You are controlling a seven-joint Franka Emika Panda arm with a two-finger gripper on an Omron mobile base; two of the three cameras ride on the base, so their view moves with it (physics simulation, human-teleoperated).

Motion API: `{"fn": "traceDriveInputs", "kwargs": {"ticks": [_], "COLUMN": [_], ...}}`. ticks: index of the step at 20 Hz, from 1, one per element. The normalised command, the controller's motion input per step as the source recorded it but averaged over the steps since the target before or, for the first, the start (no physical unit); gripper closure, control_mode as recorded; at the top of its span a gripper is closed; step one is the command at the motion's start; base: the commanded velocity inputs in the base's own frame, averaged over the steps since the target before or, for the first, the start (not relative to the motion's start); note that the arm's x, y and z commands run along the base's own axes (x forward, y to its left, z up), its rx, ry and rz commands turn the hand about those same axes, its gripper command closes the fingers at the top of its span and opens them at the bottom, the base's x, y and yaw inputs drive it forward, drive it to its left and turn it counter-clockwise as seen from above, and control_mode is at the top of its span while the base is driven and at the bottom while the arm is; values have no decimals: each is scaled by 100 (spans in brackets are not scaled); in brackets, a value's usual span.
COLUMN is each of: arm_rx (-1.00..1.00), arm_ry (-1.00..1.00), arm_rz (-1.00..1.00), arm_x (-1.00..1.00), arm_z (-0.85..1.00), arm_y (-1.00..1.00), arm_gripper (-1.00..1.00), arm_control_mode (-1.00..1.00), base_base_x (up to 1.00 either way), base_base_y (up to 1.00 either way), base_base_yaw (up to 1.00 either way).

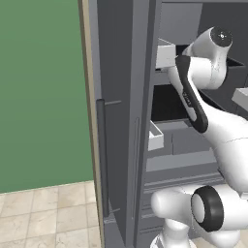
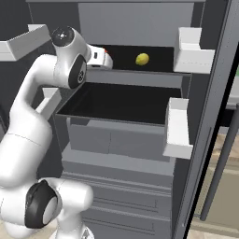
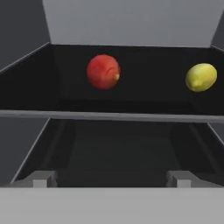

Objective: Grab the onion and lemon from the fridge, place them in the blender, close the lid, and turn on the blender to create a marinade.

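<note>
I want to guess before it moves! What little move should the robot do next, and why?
Probably reach forward and up toward the red round thing on the upper shelf of the fridge. Its jaws stand open with nothing between them, that ball sits nearly straight ahead, and the lemon lies off to the side.

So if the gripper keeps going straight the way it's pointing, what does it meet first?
Probably the front edge of the upper fridge shelf or the space just under it, which sits nearest the middle of the hand view; the lemon lies off to one side. Depth is unclear.
</note>
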Motion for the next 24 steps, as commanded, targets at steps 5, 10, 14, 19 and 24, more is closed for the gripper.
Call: {"fn": "traceDriveInputs", "kwargs": {"ticks": [5, 10, 14, 19, 24], "arm_rx": [0, 0, 0, 0, 2], "arm_ry": [13, 12, 8, 2, 0], "arm_rz": [-2, 0, 0, 0, 0], "arm_x": [72, 67, 55, 56, 53], "arm_z": [0, 0, 0, 0, -1], "arm_y": [0, 1, 3, 5, 8], "arm_gripper": [-100, -100, -100, -100, -100], "arm_control_mode": [-100, -100, -100, -100, -100], "base_base_x": [0, 0, 0, 0, 0], "base_base_y": [0, 0, 0, 0, 0], "base_base_yaw": [0, 0, 0, 0, 0]}}
